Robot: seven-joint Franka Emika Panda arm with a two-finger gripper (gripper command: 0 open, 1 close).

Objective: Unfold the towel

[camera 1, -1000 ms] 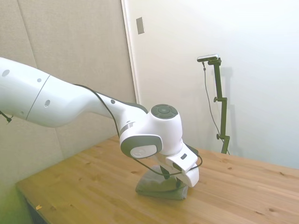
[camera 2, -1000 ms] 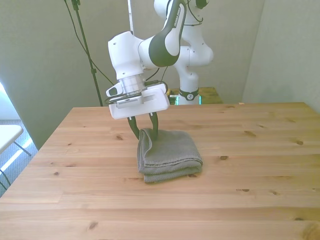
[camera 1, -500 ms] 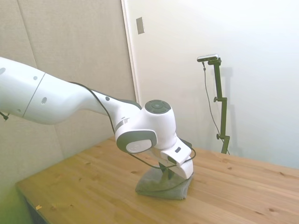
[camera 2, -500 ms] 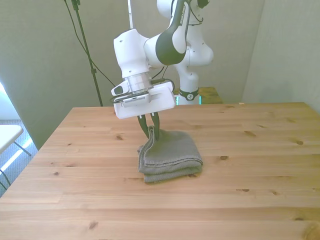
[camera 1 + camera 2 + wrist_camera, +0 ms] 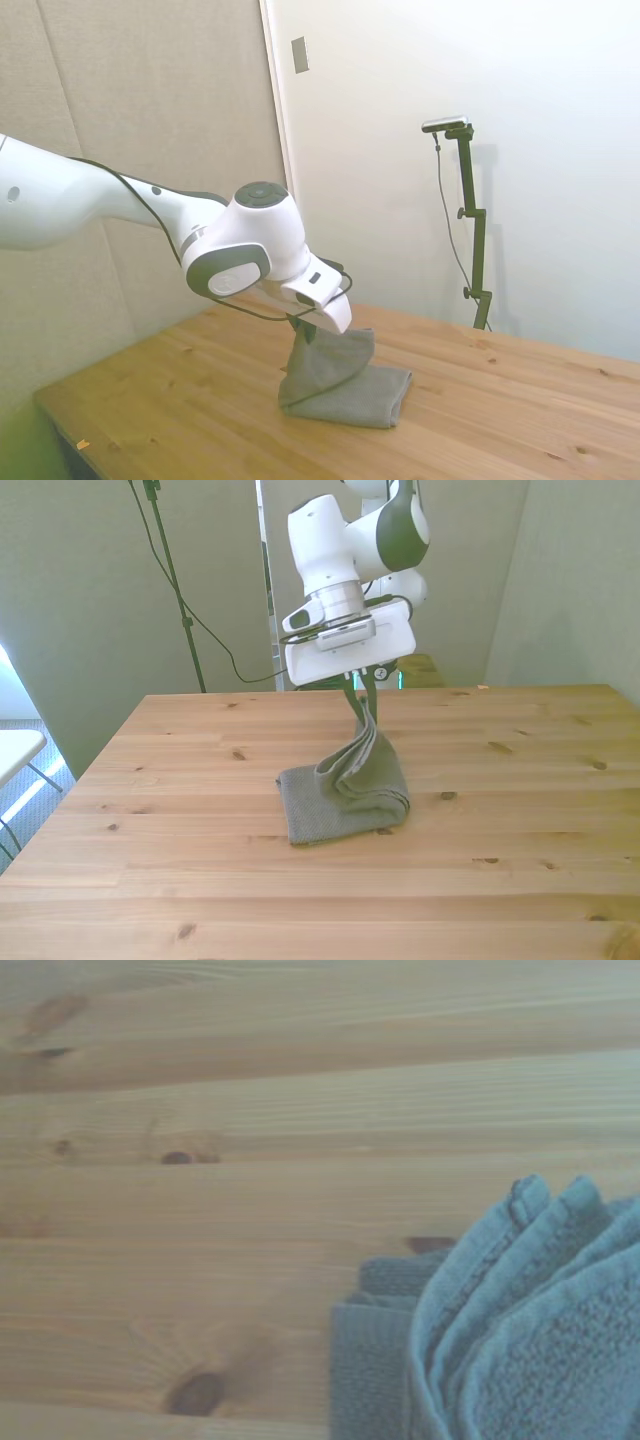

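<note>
On the near part of the wooden table (image 5: 150, 880) nothing but bare planks and knots shows in the front view. Toward the middle of the table lies the grey towel (image 5: 345, 795), its lower layers flat on the wood. From them a band of cloth rises, narrowing upward and leaning toward the front view's right. At its top the gripper (image 5: 362, 688) is clenched on the towel's upper corner, the dark fingers (image 5: 360, 694) close together with cloth between them.

The side view shows what the front view flattens: the towel (image 5: 340, 380) forms a slanted sheet climbing from the flat part up to the gripper (image 5: 305, 328), with folds hanging down on the left and the flat layers spread out on the table (image 5: 520, 420) to the right. There the fingers show below the white hand.

The wrist view, close and soft in focus, shows the towel (image 5: 520, 1330) as several thick terry folds bunched together, with flat layers lying on the table (image 5: 200, 1210) beneath them. No other view shows these layered edges so plainly.

Farther back, the white arm (image 5: 350, 540) rises above the table's far edge.
</note>
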